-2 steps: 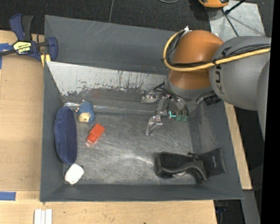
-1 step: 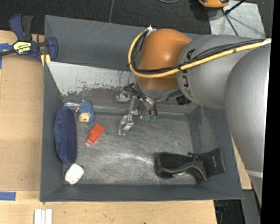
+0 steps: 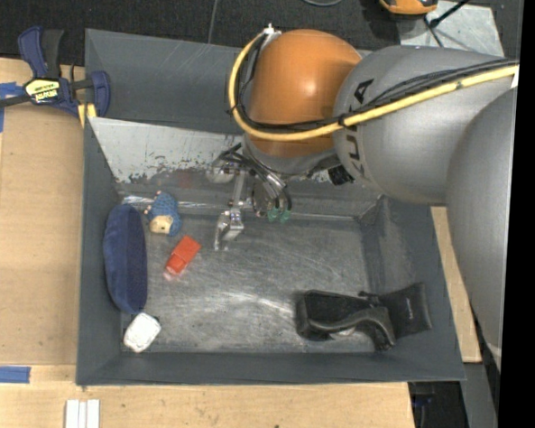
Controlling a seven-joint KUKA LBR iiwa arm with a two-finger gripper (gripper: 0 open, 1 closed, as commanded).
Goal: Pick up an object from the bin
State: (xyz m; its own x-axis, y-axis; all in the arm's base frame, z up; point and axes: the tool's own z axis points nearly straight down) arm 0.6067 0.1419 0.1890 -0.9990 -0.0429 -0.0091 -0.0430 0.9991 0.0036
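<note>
My gripper (image 3: 252, 222) hangs below the orange cover over the bin's back middle, open, with nothing between its fingers. One metal fingertip (image 3: 228, 231) points down just right of a small orange-red block (image 3: 182, 256) lying on the bin floor. A small blue and tan thing (image 3: 165, 213) lies a little farther left, near the back wall. Both stand apart from the fingers.
A long dark blue pouch (image 3: 125, 259) lies along the left wall, with a white crumpled lump (image 3: 141, 332) at its front end. A black strap-like thing (image 3: 359, 315) lies at the front right. The arm covers the bin's back right.
</note>
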